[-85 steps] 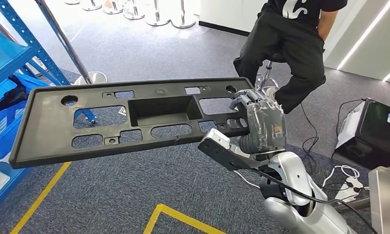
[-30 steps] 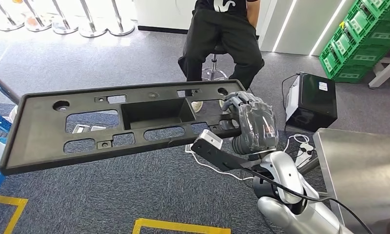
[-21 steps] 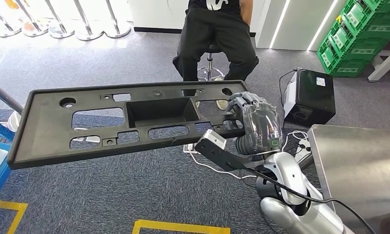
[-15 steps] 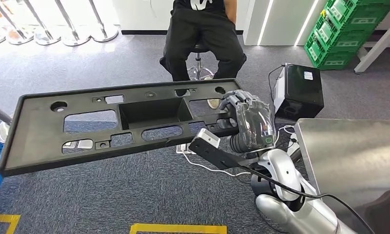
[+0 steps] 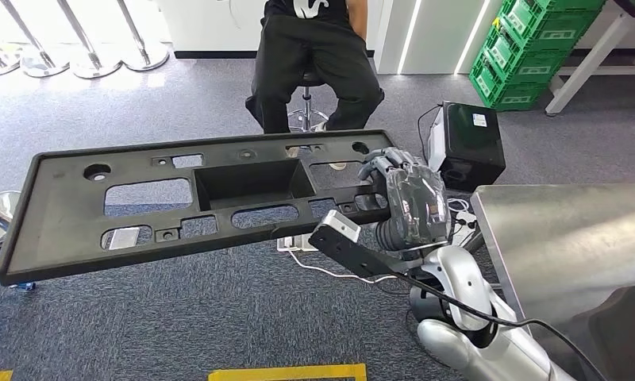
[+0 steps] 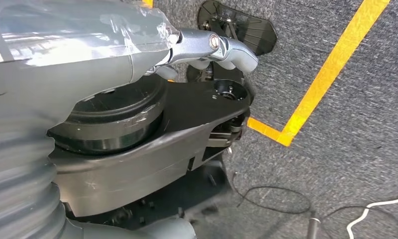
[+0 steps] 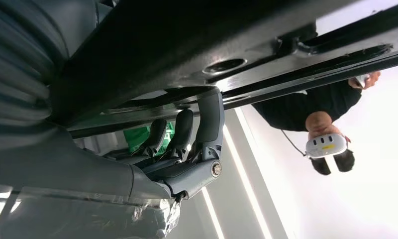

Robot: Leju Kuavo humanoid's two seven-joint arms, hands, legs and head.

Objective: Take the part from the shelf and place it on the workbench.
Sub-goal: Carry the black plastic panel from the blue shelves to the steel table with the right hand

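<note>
Part (image 5: 179, 202): we see a long, flat black plastic panel with many cut-outs and a deeper rectangular recess near its middle, held out in the air above the grey carpet (image 5: 179, 317). Our right hand (image 5: 406, 198) grips it at its right end, with the fingers (image 7: 207, 117) hooked over the panel's edge (the right wrist view looks along the underside and shows them curled round the rim). The panel stretches away to the left from that grip, roughly level, its far end dipping slightly.

The left hand (image 6: 212, 47) hangs low by the robot's body, over the carpet and a line of yellow floor tape (image 6: 331, 79); it is open.

The table (image 5: 568, 238), a bare metal top, stands at the right, near the panel's held end but apart from it. Behind the panel a person (image 5: 314, 55) in black sits on a stool. A black box (image 5: 469, 143) rests on the floor beside the table, with green crates (image 5: 536, 40) stacked behind it, and white cables (image 5: 314, 262) lie under the panel.
</note>
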